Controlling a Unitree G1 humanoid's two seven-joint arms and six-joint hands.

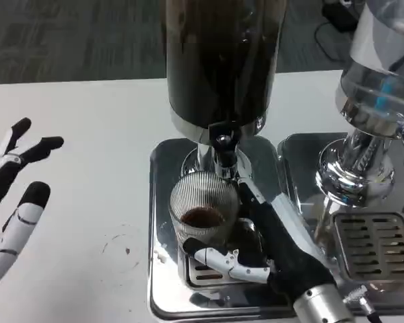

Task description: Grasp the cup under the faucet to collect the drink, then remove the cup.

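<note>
White table [101,128] under everything. Left robot hand [13,202] at far left, fingers spread, holding nothing, well apart from cup. Ribbed glass cup [202,212] upright on metal drip tray [163,269], directly below faucet [223,151], dark drink inside. Right robot hand [262,245] wraps cup from right, nearer hand.

A second dispenser [370,128] stands at right.

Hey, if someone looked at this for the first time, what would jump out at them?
The tall dark drink dispenser at top centre, with a ribbed glass cup under its faucet, a little dark drink inside. The right hand is around that cup over the shiny drip tray, while the left hand hovers open at far left.
</note>
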